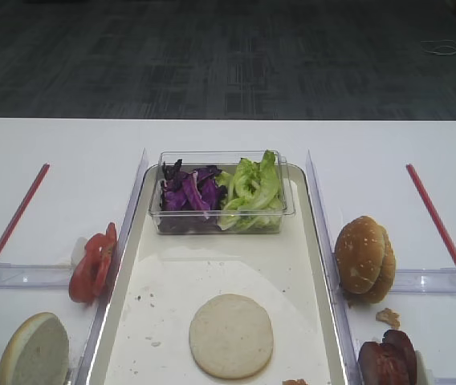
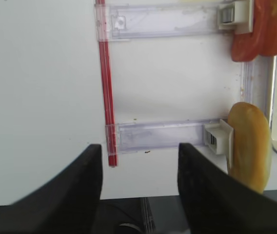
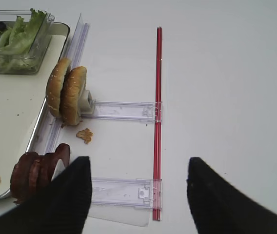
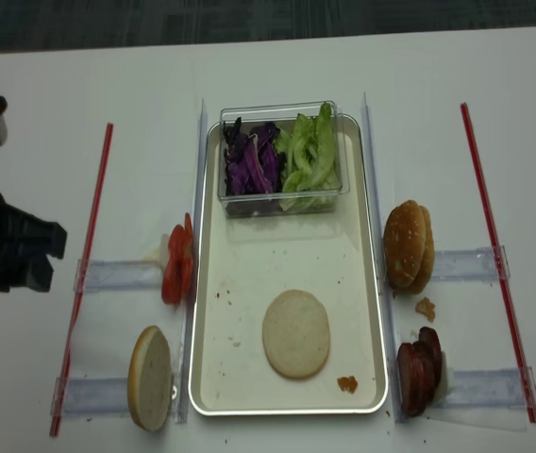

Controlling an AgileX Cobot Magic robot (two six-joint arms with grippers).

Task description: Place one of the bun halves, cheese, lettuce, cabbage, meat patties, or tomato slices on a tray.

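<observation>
- Since one pale bun half (image 1: pixel 231 335) already lies flat, cut face up, on the tray (image 1: pixel 172 277) toward its near end, the step in hand looks like the pause between placements: one ingredient is down and neither arm has gone for the next.
- Other candidates wait around it. At the tray's far end a clear plastic box (image 1: pixel 221 211) holds purple cabbage (image 1: pixel 188 192) on the left and green lettuce (image 1: pixel 250 192) on the right.
- Off the tray's left rim, tomato slices (image 1: pixel 91 265) stand on edge against a clear holder, and nearer the front edge of the surface a second bun half (image 1: pixel 34 351) leans on edge.
- Off the right rim stand two sesame-seeded buns (image 1: pixel 364 258), and nearer the front the meat patties (image 1: pixel 387 359) are stacked on edge; a few crumbs lie between them.
- The left gripper (image 2: pixel 139 161) hovers high over the surface left of the tray, jaws spread apart with nothing between them, beside a red strip (image 2: pixel 105 83).
- The right gripper (image 3: pixel 139 181) sits likewise right of the tray, jaws released and empty, the patties just to its left.
- My reading: the next move calls for choosing one item, probably a patty or tomato slice, bringing the nearer jaws down around its thin edge, then lifting it clear of its holder.
</observation>
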